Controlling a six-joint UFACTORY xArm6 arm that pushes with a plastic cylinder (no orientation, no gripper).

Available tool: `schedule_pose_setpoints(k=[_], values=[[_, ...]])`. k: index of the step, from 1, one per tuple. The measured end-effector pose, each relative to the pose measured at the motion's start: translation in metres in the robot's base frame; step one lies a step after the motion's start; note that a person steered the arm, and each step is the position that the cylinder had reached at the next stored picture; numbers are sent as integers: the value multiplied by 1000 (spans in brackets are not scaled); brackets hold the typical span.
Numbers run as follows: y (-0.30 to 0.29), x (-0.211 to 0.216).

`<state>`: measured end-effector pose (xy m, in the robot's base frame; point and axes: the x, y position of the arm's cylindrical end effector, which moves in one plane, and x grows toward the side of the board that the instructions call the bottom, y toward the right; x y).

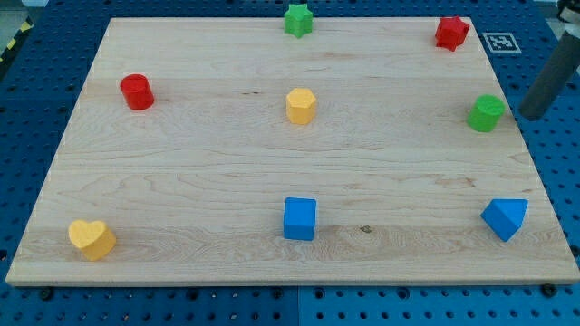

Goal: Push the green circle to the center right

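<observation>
- While the small green cylinder block, the green circle (pixel 487 113), sits close to the right edge of the pale wooden board (pixel 199 181), about level with the yellow hexagonal block (pixel 301 106), the job looks all but finished: that spot already reads as centre right, perhaps a touch high.
- And look where my tip (pixel 525 115) is: just beside the green circle, on its right, off the board's edge over the blue perforated table (pixel 562 190). A narrow gap shows between them; I judge no contact.
- No claw on this arm, only the straight dark rod, so nothing opens, closes or holds.
- What next? From this side any push would send the green circle left, away from the edge. If it needs trimming, a short nudge toward the view's bottom would call for the tip to come round above it first. Otherwise, leave it be.
- The green circle itself: a stubby round cylinder, bright green, upright on its flat end, with a lighter top face. It stands alone and should slide easily.
- Neighbours keep their distance: the red star-like block (pixel 451 33) is at the top right corner, and the blue angular block (pixel 505 218) is at the bottom right, both well apart.
- Risk: an overshoot off the right edge, which is very near.
</observation>
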<state>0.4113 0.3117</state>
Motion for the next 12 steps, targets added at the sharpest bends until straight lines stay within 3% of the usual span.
schedule_pose_setpoints(k=[5, 9, 10, 12], values=[[-46, -3], [-129, -3], [-113, 17], [-12, 164]])
